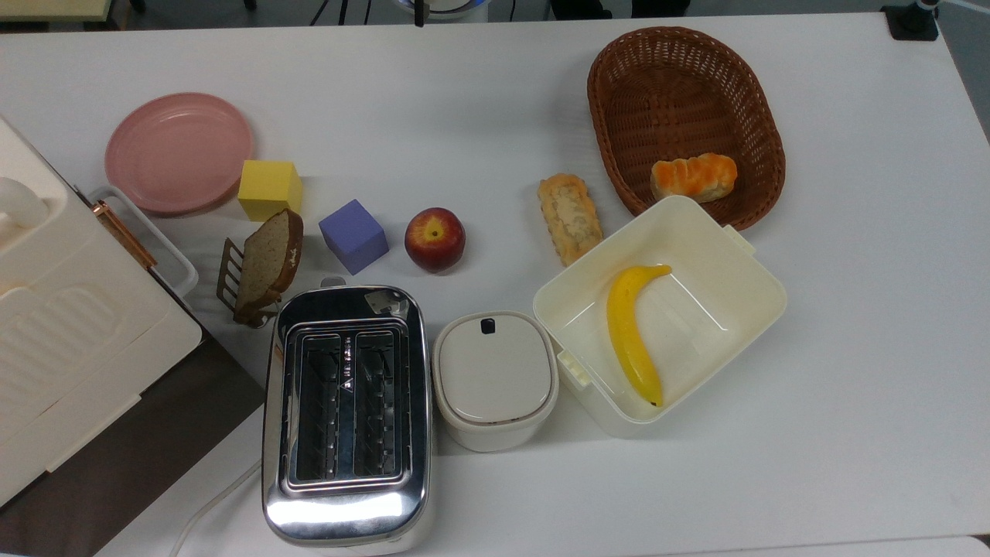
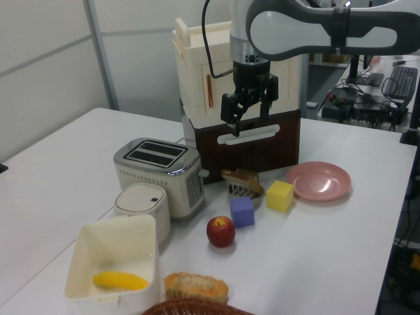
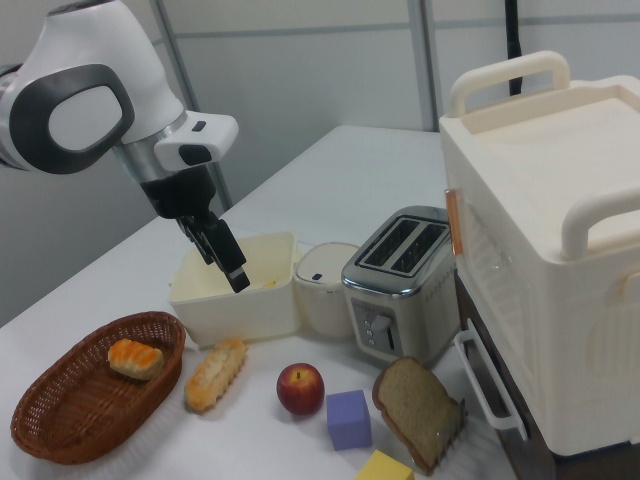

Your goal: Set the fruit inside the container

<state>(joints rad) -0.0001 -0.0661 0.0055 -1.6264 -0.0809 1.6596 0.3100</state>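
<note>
The top view looks straight down on the white table (image 1: 479,100), near enough that its edges fall just inside the frame. The left view stands past the edge by the wicker basket (image 2: 197,307), raised, facing along the table toward the cream cabinet (image 2: 236,98). The right view looks down from the opposite side (cabinet (image 3: 560,250) close at hand). All three share the toaster (image 1: 346,410) and the apple (image 1: 435,239) mid-table.

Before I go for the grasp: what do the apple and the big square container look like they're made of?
The apple has a smooth red skin with a faint sheen and a yellow patch at the stem dimple; real or plastic replica, I cannot tell. The container looks like cream-white moulded plastic, glossy, with rounded corners, light glare on its floor and small latch tabs.
</note>
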